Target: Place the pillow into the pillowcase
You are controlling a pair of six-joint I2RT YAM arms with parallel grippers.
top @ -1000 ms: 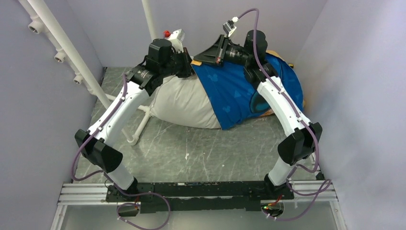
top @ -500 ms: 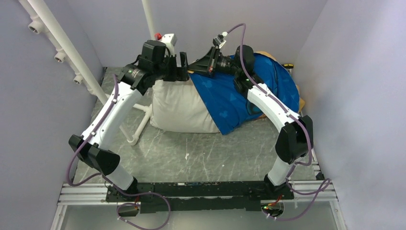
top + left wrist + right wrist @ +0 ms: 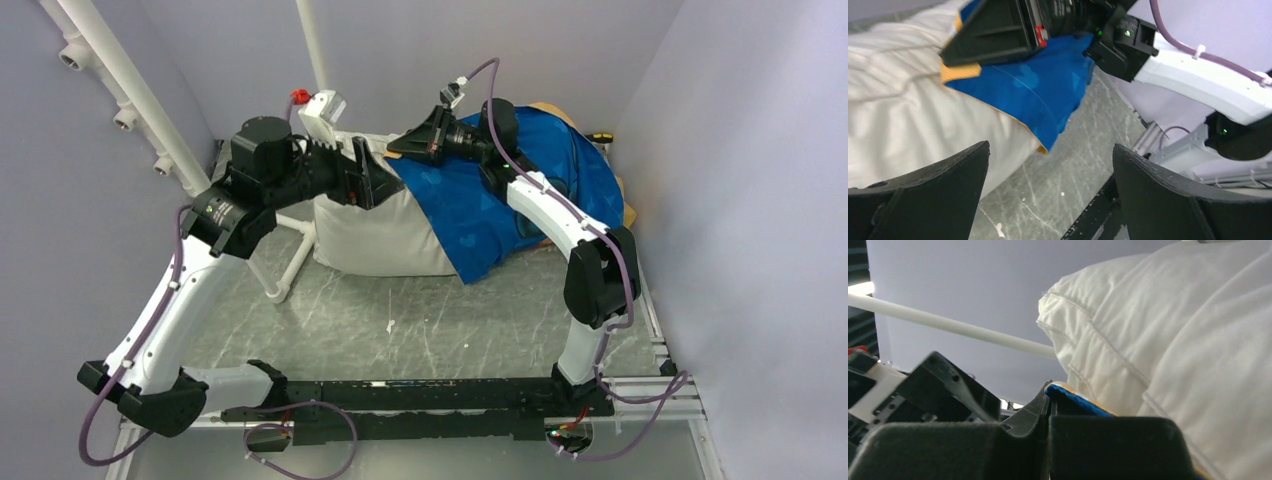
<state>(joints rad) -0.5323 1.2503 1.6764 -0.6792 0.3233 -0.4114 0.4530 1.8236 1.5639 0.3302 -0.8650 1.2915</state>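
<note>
The right fingers (image 3: 1108, 445) are pressed together, pinching the orange-lined hem of the thin blue pillowcase (image 3: 470, 205). The left fingers (image 3: 923, 195) are spread wide and empty, close to the plump white pillow (image 3: 370, 225). The pillow's right part is hidden inside the case, and both lie on the grey marbled worktop (image 3: 400, 310).

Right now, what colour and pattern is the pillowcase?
The pillowcase is blue with faint mouse-head silhouettes, yellow-orange edge; best in left wrist view.
</note>
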